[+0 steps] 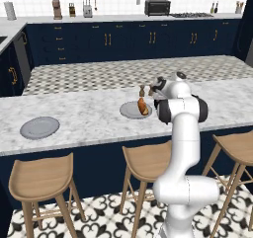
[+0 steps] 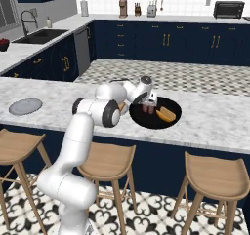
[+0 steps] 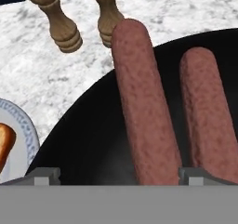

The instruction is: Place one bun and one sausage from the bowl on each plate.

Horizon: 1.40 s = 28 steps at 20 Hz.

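Observation:
The black bowl (image 2: 172, 121) sits on the marble counter with a bun (image 2: 166, 114) and two sausages in it. My gripper (image 2: 147, 105) hangs low over the bowl's left side, open. In the hand view its fingertips (image 3: 46, 174) stand wide apart on either side of the left sausage (image 3: 142, 102), without touching it. The second sausage (image 3: 207, 111) lies just to the right, in the bowl (image 3: 88, 139). Left of the bowl, a grey plate (image 1: 127, 111) carries a bun (image 1: 143, 106); its rim (image 3: 25, 135) and that bun (image 3: 3, 146) also show in the hand view. Another grey plate (image 1: 39, 127) lies bare far to the left.
Two wooden shakers (image 3: 60, 18) stand on the counter just beyond the bowl and the near plate. Wooden stools (image 1: 42, 180) line the counter's front edge. The marble counter (image 1: 89, 116) stretches between the two plates.

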Tool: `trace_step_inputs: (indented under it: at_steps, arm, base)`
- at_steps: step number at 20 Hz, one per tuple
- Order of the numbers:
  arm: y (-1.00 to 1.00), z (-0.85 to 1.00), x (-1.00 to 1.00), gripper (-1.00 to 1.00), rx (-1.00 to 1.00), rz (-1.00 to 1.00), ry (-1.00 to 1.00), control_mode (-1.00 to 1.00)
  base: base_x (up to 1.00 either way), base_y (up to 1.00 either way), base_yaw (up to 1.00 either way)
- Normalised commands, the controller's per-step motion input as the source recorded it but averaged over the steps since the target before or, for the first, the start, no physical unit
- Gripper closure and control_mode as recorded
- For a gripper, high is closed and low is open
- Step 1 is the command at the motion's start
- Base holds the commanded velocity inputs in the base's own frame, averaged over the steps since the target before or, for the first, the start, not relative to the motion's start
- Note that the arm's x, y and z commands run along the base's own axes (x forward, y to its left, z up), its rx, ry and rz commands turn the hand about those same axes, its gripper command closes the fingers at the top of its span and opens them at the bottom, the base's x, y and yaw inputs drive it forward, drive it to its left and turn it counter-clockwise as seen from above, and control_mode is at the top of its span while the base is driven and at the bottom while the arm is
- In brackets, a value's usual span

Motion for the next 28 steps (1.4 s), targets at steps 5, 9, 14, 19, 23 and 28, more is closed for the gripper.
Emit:
trace_step_inputs:
  at_steps: [5,9,14,19,23,28]
  arm:
    - [-0.12,-0.45,0.00,-1.00,0.00,0.02,0.00,-1.00]
    - [0.42,-0.54,-0.03,-1.00,-0.02,0.00,0.00,-1.00]
    - [0.47,-0.49,-0.10,-1.00,-0.03,0.01,0.00,-1.00]
    - [0.19,-0.40,-0.13,-1.00,0.00,0.01,0.00,-1.00]
    - [-0.01,-0.49,0.00,-1.00,0.00,0.02,0.00,-1.00]
    - [-0.03,-0.23,0.03,-1.00,0.00,0.00,0.00,-1.00]
  base:
    - [0.00,0.00,0.00]
    - [0.00,0.00,0.00]
    - [0.00,0.00,0.00]
    - [0.00,0.00,0.00]
    - [0.00,0.00,0.00]
    - [0.00,0.00,0.00]
